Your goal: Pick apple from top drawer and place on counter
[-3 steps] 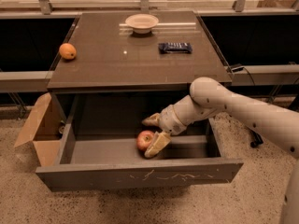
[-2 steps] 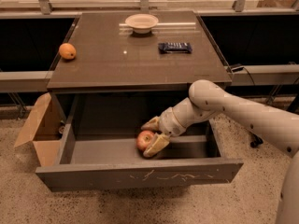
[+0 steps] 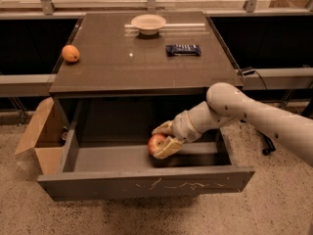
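- Lower centre: the gripper (image 3: 158, 139) has its jaws clamped around the apple (image 3: 155, 144) inside the top drawer (image 3: 146, 183).
- I'd lift it slowly, clearing the counter (image 3: 146, 68) edge above.

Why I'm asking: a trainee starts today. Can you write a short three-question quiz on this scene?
1. Where is the claw? A) over the white bowl B) inside the top drawer, at the apple C) beside the cardboard box
2. True or false: the apple rests on the counter.
3. Name the fruit at the counter's left edge.
Key: 1 B; 2 false; 3 the orange fruit.
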Available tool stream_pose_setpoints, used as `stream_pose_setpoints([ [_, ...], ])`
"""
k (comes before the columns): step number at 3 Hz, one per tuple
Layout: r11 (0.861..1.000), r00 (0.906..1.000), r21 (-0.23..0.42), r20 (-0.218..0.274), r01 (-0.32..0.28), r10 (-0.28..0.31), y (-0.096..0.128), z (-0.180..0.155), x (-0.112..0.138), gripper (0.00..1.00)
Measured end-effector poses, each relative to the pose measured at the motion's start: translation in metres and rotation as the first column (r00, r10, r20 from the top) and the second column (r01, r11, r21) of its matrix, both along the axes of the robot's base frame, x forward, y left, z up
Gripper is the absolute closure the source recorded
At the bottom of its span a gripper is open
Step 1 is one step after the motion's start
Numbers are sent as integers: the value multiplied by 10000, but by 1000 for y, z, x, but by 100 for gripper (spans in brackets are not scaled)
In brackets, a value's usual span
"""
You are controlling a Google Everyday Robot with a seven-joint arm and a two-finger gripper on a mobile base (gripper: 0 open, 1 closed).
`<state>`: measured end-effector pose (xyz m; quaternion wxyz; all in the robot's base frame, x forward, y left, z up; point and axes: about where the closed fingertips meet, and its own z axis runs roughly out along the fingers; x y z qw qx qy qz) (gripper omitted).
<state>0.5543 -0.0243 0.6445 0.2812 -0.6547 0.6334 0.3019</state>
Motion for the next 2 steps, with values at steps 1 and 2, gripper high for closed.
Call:
stream_pose_setpoints([
  [1, 9989, 9927, 467, 1203, -93, 36, -16, 62, -3, 100],
  [2, 9985, 9684, 454, 2488, -310, 188, -36, 135, -5, 100],
])
